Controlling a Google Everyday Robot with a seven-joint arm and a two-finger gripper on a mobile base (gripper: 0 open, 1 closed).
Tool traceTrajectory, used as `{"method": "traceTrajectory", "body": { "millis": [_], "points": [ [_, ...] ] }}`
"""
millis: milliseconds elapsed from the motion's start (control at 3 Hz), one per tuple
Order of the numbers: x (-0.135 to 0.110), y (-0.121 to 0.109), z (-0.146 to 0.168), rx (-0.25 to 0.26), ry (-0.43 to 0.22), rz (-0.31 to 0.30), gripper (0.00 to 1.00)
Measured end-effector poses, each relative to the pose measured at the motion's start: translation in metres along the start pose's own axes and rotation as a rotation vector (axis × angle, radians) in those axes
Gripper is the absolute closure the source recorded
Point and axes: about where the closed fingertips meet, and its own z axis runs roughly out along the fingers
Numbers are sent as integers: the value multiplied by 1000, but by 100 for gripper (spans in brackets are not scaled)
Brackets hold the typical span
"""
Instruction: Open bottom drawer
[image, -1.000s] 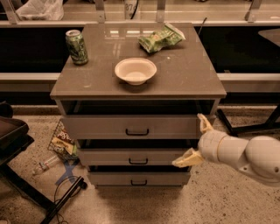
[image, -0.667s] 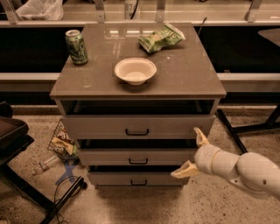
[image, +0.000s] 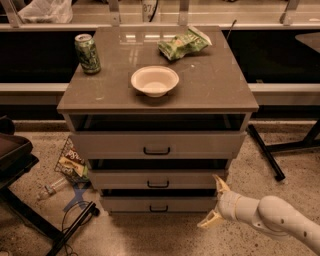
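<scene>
Where the bottom drawer (image: 130, 204) ends at 3 o'clock, the gripper (image: 208, 202) hangs, its fingers (image: 220, 184) spread wide, gripping nothing.

grey cabinet (image: 220, 95) with 3 drawers, dark gap above each front. bottom drawer (image: 130, 204) is lowest, small black handle (image: 158, 208) at its centre. gripper (image: 212, 202) sits low at right, just beside the bottom drawer's right end, fingers spread apart, 1 up, 1 down, white arm (image: 275, 220) coming from lower right. on top: white bowl (image: 154, 80), green can (image: 87, 53), green chip bag (image: 183, 44). snack bag (image: 71, 162) on floor at left.
</scene>
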Motion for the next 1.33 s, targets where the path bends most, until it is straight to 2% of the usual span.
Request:
{"method": "traceTrajectory", "body": {
  "millis": [333,667,1000,1333],
  "points": [
    [55,36,26,-55,5,46,0],
    [56,37,28,-59,4,46,0],
    [60,44,54,-107,-1,46,0],
    [81,54,114,-166,-22,85,0]
  ]
}}
